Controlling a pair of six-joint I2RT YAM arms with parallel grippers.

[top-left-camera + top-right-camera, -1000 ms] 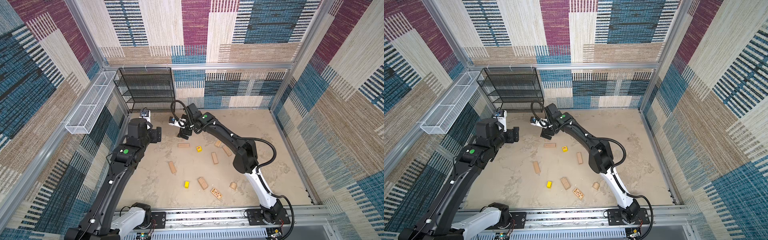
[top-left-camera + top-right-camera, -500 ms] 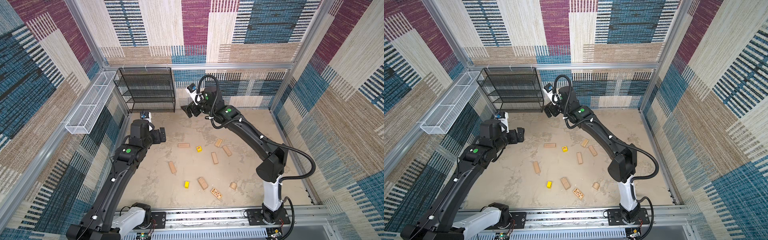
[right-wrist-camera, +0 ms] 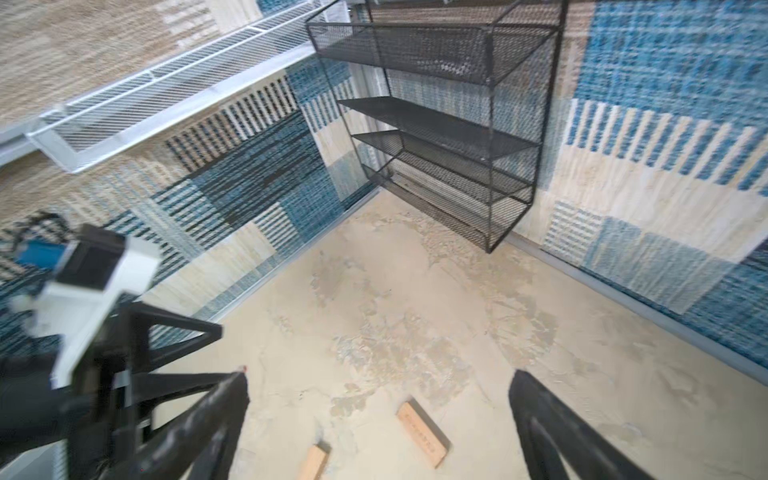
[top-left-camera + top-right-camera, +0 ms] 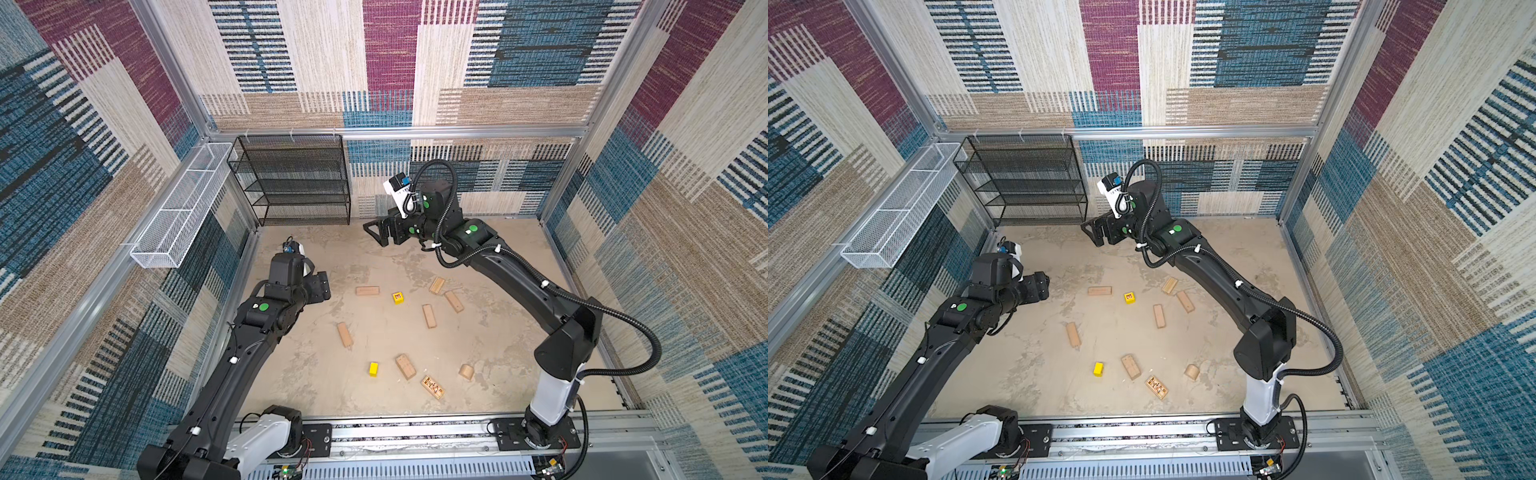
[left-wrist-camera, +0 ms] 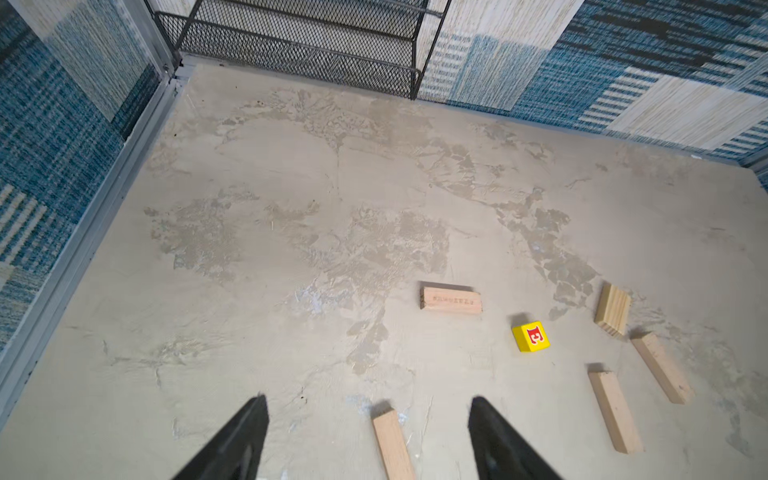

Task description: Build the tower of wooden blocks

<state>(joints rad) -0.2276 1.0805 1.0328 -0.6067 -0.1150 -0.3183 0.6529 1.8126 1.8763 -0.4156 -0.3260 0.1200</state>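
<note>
Tan wood blocks point(image 4: 345, 334) lie scattered flat, none stacked; the nearest sits just ahead of my left gripper point(image 5: 368, 399). It and my right gripper point(image 3: 380, 374) gape empty. Best: descend squarely, spanning its narrow sides.

Bare desk point(image 4: 353, 257) runs wide open along the far side and down the left edge. The black mesh rack point(image 4: 297, 183) blocks the far-left corner. The wood blocks point(image 4: 429, 316) lie scattered over the middle and near side, mostly with gaps between them.
</note>
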